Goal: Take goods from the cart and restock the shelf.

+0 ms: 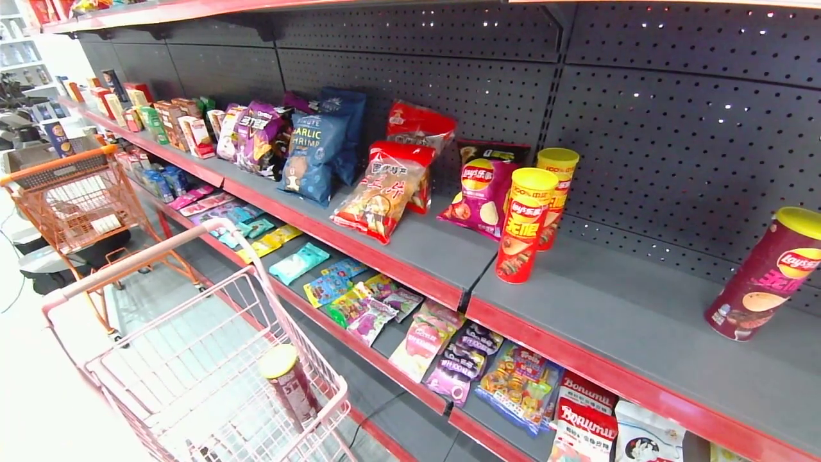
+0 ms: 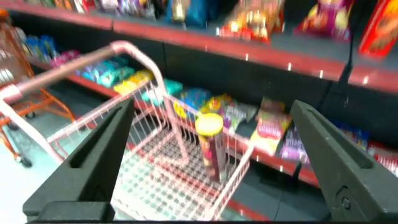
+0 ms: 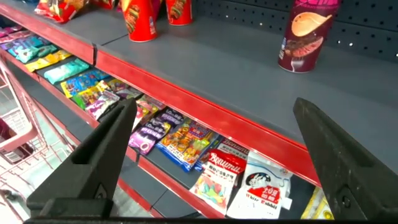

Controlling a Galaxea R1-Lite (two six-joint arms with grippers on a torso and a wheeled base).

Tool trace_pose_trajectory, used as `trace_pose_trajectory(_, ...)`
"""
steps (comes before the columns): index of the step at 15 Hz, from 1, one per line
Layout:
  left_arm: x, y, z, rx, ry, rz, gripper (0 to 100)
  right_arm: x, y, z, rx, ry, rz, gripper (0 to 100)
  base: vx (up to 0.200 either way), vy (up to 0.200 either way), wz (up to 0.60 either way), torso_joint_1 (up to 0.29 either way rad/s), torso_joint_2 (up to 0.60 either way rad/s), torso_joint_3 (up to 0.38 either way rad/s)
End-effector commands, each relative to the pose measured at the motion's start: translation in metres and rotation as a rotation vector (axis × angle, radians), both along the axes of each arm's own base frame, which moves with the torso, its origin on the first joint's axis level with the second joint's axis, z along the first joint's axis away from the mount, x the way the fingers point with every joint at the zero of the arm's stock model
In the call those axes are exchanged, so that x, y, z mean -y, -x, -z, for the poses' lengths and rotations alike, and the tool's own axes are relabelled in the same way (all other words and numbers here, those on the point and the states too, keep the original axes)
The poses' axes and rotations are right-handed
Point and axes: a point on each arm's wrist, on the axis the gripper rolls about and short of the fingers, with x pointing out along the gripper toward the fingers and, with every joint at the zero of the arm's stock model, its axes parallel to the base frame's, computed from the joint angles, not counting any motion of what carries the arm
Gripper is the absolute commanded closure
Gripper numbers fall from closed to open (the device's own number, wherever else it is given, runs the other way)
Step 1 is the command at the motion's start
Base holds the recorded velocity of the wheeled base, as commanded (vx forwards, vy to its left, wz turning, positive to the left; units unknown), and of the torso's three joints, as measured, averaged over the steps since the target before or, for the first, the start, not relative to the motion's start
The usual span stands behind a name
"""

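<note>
While the left claw (image 2: 211, 104) hangs open above the pink cart (image 2: 132, 52) holding a maroon chip can (image 2: 211, 149), the right claw (image 3: 214, 102) hangs open before the shelf (image 3: 217, 62) at its front edge.

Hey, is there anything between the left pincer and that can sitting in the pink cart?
Nothing visible does. The open left pincer hangs above the cart, and the can stands upright and alone inside, near one wire side, free from above.

A dark perforated back panel (image 1: 673, 122) lines the grey, red-edged shelf (image 1: 641, 321). Pale, brightly lit floor (image 1: 32, 398) lies near left; an orange trolley (image 1: 77, 192) stands far left.
</note>
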Motion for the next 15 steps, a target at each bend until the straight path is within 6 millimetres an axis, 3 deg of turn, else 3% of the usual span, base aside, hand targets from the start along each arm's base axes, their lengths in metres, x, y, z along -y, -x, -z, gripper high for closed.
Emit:
trace_pose_trajectory(1, -0.001, -0.011, -0.102, 0.054, 0.105, -0.020, 0, 0.000, 0.000, 0.000, 0.000, 0.000, -0.002, 0, 0.000, 0.000, 0.00, 0.000, 0.00, 0.000)
trace_pose_trajectory(2, -0.002, -0.020, -0.119, 0.040, 0.101, -0.092, 0, 0.000, 0.000, 0.000, 0.000, 0.000, -0.002, 0, 0.000, 0.000, 0.00, 0.000, 0.00, 0.000)
trace_pose_trajectory(4, -0.005, -0.040, -0.126, -0.029, 0.070, -0.223, 0, 0.000, 0.000, 0.000, -0.002, 0.000, -0.004, 0, 0.000, 0.000, 0.00, 0.000, 0.00, 0.000)
trace_pose_trajectory(5, -0.006, -0.084, -0.132, -0.169, 0.102, -0.246, 0, 0.000, 0.000, 0.000, 0.000, 0.000, -0.002, 0, 0.000, 0.000, 0.00, 0.000, 0.00, 0.000)
trace_pose_trajectory(6, -0.006, -0.110, -0.126, -0.239, 0.099, -0.197, 0, 0.000, 0.000, 0.000, 0.000, 0.000, -0.002, 0, 0.000, 0.000, 0.00, 0.000, 0.00, 0.000)
trace_pose_trajectory(9, -0.010, -0.166, -0.115, -0.304, 0.108, -0.109, 0, 0.000, 0.000, 0.000, 0.000, 0.000, -0.002, 0, 0.000, 0.000, 0.00, 0.000, 0.00, 0.000)
trace_pose_trajectory(10, -0.010, -0.166, -0.115, -0.304, 0.108, -0.109, 0, 0.000, 0.000, 0.000, 0.000, 0.000, -0.002, 0, 0.000, 0.000, 0.00, 0.000, 0.00, 0.000)
trace_pose_trajectory(12, -0.024, -0.186, -0.081, -0.411, 0.102, -0.101, 0, 0.000, 0.000, 0.000, 0.000, 0.000, -0.004, 0, 0.000, 0.000, 0.00, -0.098, 0.22, 0.129)
trace_pose_trajectory(15, -0.030, -0.209, -0.065, -0.401, 0.040, -0.077, 0, 0.000, 0.000, 0.000, 0.000, 0.000, -0.005, 0, 0.000, 0.000, 0.00, -0.144, 0.33, 0.188)
